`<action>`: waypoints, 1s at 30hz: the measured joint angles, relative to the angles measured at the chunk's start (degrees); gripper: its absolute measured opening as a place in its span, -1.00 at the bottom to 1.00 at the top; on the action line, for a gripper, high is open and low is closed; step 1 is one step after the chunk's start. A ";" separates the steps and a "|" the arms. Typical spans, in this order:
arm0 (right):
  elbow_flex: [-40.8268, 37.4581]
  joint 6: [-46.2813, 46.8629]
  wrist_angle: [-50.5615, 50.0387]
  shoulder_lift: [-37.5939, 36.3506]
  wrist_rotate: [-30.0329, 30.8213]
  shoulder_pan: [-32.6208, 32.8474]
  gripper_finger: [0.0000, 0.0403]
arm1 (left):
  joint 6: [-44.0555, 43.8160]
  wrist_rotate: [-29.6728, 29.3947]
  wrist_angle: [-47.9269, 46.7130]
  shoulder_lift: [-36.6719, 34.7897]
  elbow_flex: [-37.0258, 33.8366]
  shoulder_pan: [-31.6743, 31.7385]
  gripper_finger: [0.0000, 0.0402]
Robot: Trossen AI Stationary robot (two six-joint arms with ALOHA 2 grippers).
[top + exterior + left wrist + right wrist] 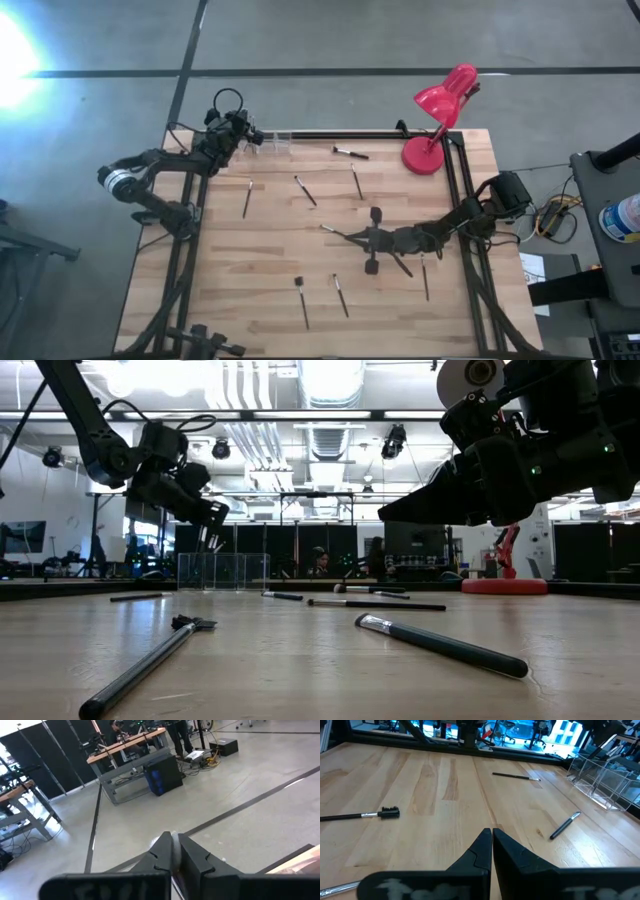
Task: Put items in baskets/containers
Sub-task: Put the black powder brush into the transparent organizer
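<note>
Right now your left gripper (252, 137) hovers over the clear containers (277, 139), fingers nearly together around something thin; what, you cannot tell. Your right gripper (345, 235) sits shut and empty mid-table among the brushes (304, 190).

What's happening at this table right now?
Two robot arms are sorting makeup brushes into a clear organizer at the table's far edge. The left gripper hangs just beside and above that organizer, its fingers nearly together with a thin pale sliver showing between them; what that is cannot be told. The right gripper is shut and empty, hovering low over the middle of the table. Several brushes lie scattered on the wood, and a red desk lamp stands at the far right corner.
</note>
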 joint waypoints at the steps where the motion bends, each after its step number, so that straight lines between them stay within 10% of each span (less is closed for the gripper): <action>1: 0.01 0.00 0.00 0.00 0.00 0.00 -0.96 | -0.10 -0.18 -0.02 0.00 0.00 0.00 -0.87; 30: 0.02 0.00 0.02 0.00 0.00 0.00 -0.96 | -7.21 3.31 -33.96 -2.30 9.82 -0.27 -1.00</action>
